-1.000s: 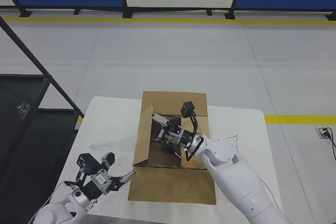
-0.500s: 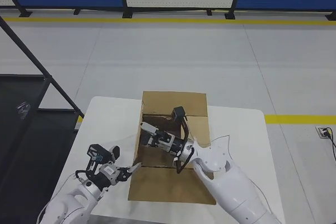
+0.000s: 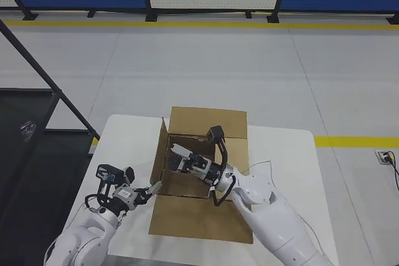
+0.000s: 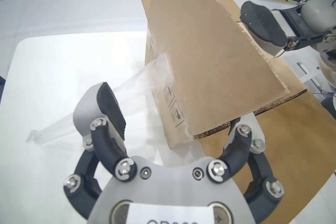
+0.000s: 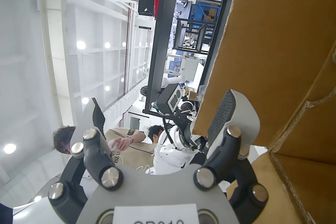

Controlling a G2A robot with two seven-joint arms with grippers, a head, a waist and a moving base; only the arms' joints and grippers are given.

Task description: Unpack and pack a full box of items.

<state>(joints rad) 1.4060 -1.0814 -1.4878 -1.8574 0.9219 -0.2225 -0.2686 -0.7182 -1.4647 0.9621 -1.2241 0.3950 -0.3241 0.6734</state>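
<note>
The brown cardboard box [image 3: 209, 120] sits mid-table with its flaps open. Its left flap [image 3: 159, 154] stands nearly upright. My right gripper [image 3: 175, 163] is open above the box, and one finger pad [image 5: 223, 114] lies against that flap's inner face [image 5: 275, 38]. My left gripper [image 3: 151, 192] is open at the box's near left corner. The flap's corner [image 4: 223, 93] sits between its fingers, with one pad [image 4: 111, 109] outside the box. The box's contents are hidden.
A loose strip of clear tape [image 4: 141, 86] hangs from the box's left wall onto the white table [image 3: 126, 149]. The near flap [image 3: 199, 219] lies flat toward me. A black frame [image 3: 46, 100] stands off the table's left side.
The right gripper moved left above the box and the left flap swung from leaning inward to nearly upright. The left gripper came forward to the flap's near corner.
</note>
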